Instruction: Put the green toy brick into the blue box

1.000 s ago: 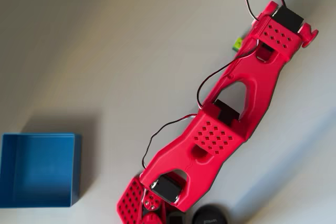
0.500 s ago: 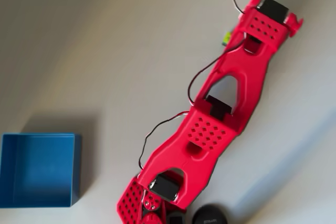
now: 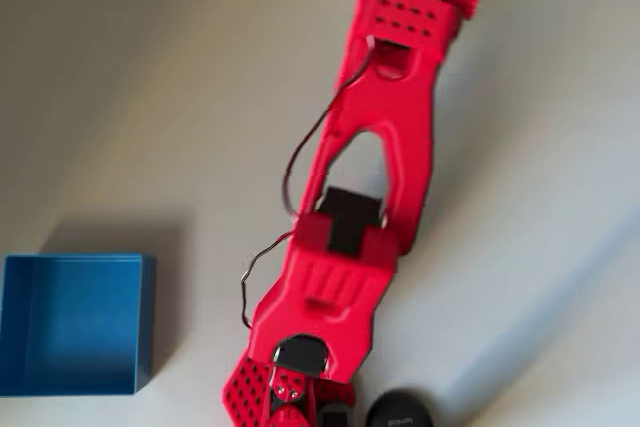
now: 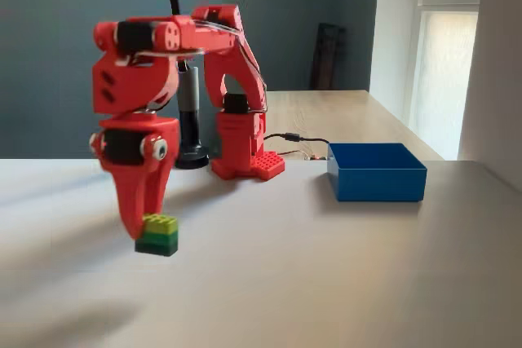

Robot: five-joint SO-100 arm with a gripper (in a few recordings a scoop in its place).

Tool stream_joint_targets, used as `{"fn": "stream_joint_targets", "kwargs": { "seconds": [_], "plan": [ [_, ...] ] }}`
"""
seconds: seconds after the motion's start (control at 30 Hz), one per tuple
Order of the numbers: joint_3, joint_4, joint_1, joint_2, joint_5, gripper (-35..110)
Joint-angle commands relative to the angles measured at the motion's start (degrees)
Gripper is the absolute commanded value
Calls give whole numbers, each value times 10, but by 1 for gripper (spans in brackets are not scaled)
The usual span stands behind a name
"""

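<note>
Red pincer (image 4: 151,222) grips the green toy brick (image 4: 157,235) off the surface (image 4: 342,283), mid-carry; next, swing toward three o'clock to the blue box (image 4: 377,172).

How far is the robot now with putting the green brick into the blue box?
Done: in the fixed view the gripper has the green toy brick at its fingertips, and the brick looks slightly off the table, though contact is hard to judge. In hand: carrying it; the brick is far left of the blue box. Left: move over the box, which looks empty in the overhead view, and release.
</note>
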Motion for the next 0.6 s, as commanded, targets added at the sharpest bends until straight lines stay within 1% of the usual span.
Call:
{"fn": "stream_joint_targets", "kwargs": {
  "seconds": [0.0, 0.13, 0.23, 0.57],
  "plan": [
    [70, -25, -47, 163, -11, 0],
    [146, -57, -112, 217, -19, 0],
    [189, -62, -175, 248, -14, 0],
    [276, -61, -440, 295, 34, 0]
  ]
}}
